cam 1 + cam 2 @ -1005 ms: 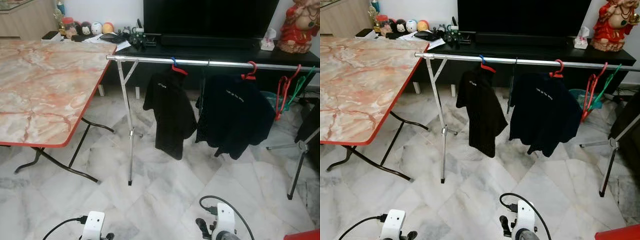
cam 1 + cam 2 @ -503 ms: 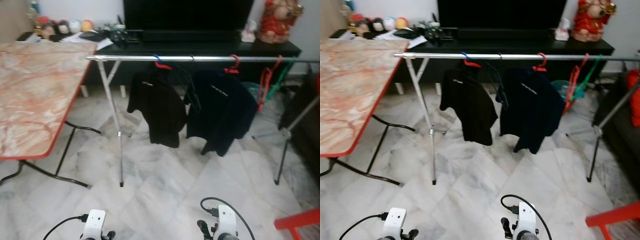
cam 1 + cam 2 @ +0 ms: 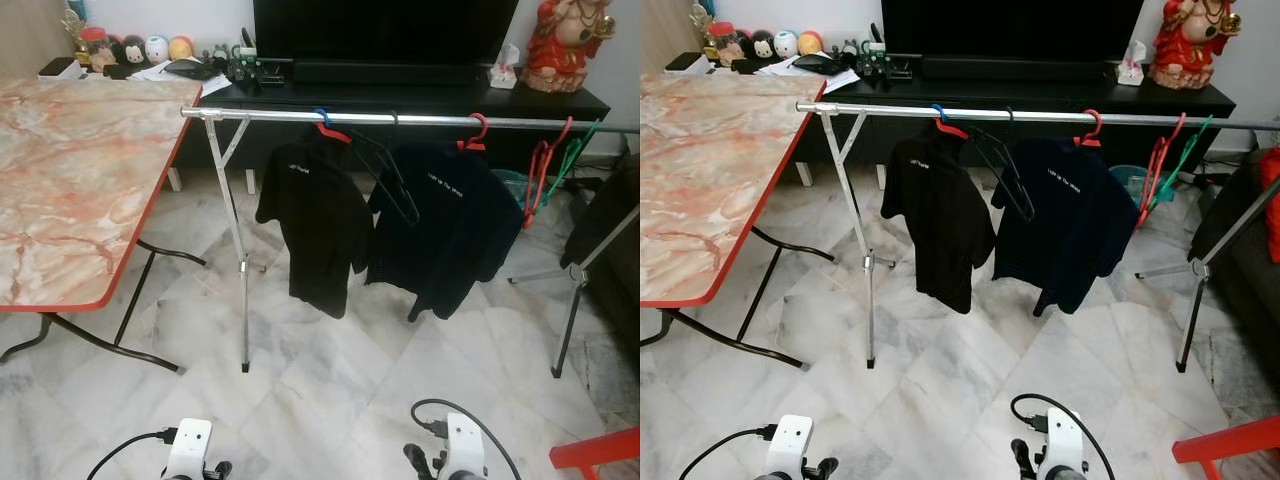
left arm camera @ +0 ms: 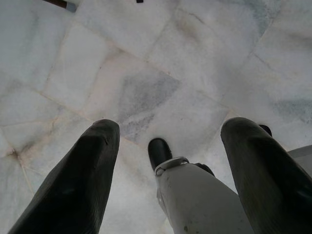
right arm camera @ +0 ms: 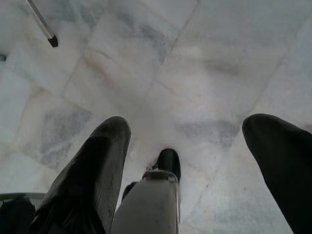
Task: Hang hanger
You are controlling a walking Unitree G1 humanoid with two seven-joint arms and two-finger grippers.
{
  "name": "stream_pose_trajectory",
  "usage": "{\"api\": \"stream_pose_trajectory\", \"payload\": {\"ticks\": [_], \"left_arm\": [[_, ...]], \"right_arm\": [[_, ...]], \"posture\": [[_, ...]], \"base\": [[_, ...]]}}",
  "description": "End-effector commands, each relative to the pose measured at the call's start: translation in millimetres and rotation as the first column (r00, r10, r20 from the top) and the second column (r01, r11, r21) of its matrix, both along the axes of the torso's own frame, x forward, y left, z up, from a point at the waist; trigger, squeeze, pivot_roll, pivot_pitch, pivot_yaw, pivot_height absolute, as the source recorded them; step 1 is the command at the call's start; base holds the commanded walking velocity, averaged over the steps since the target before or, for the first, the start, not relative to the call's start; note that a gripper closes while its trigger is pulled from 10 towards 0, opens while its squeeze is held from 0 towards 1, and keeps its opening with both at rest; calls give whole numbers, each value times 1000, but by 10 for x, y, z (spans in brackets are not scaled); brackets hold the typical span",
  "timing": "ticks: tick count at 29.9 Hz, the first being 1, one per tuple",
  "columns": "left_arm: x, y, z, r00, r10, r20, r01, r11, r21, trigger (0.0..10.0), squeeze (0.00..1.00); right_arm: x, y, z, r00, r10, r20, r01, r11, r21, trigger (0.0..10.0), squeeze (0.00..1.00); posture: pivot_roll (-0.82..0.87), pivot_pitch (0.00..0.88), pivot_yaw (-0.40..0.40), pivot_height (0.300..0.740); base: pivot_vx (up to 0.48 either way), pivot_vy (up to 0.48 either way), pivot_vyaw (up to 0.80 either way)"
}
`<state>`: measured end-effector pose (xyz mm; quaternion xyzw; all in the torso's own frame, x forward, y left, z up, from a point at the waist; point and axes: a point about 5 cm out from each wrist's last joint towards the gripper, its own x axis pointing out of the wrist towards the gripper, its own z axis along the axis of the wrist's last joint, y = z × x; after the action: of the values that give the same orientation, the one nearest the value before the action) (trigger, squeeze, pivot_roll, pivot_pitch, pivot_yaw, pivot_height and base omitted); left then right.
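A silver clothes rail (image 3: 280, 116) stands on the marble floor ahead of me. A bare black hanger (image 3: 410, 214) is hooked on it, tilted out toward me, between a black shirt (image 3: 315, 225) on a blue-hooked hanger and a dark navy shirt (image 3: 455, 225) on a red hanger. Red and green bare hangers (image 3: 545, 170) hang at the rail's right end. Both arms hang low near my feet. My left gripper (image 4: 165, 141) and my right gripper (image 5: 187, 141) are open over the floor tiles with nothing between the fingers.
A marble-topped table with a red edge (image 3: 70, 180) stands on the left. A black TV cabinet (image 3: 420, 98) with a red figure (image 3: 565, 45) runs behind the rail. A dark sofa (image 3: 620, 250) and a red frame (image 3: 595, 450) are on the right.
The camera has swung about, shifting the whole scene. The black hanger hung straight down a second ago and now stands tilted outward. Both arms stay low.
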<state>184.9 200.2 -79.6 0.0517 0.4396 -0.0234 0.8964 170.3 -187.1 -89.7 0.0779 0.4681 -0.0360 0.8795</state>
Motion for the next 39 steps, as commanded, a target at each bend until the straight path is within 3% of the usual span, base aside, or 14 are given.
{"api": "stream_pose_trajectory", "payload": {"ticks": [1, 9, 23, 27, 34, 39], "left_arm": [[-37, -3, -21, 1000, 4, -19, -4, 1000, -3, 10000, 0], [-48, -3, -27, 1000, 5, -24, -5, 1000, -5, 10000, 0], [-60, -13, -34, 1000, 5, -28, -5, 1000, -9, 10000, 0], [-63, -12, -36, 1000, 5, -30, -5, 1000, -8, 10000, 0], [-67, -12, -38, 999, 5, -32, -6, 1000, -8, 10000, 0], [-71, -6, -39, 999, 5, -34, -5, 1000, -7, 10000, 0]], "right_arm": [[-24, -18, -10, 1000, -17, -10, 17, 1000, -5, 10000, 0], [-37, -3, -16, 1000, -24, -4, 24, 1000, -2, 10000, 0], [-21, 220, -31, 1000, -8, -3, 8, 1000, 5, 10000, 0], [-31, 179, -28, 1000, -9, 10, 9, 1000, 2, 10000, 0], [12, -143, 30, 999, -38, 28, 39, 999, -15, 10000, 0], [30, -185, 44, 999, -41, 28, 41, 999, -19, 10000, 0]], "posture": [[24, 0, -52, 740], [23, 0, -52, 740], [25, 0, -55, 740], [25, 0, -55, 740], [25, 0, -54, 740], [25, 0, -54, 740]], "base": [[247, 0, 0], [258, 0, -315], [278, 0, -165], [285, 0, -117], [283, 0, 0], [284, 0, 0]]}}
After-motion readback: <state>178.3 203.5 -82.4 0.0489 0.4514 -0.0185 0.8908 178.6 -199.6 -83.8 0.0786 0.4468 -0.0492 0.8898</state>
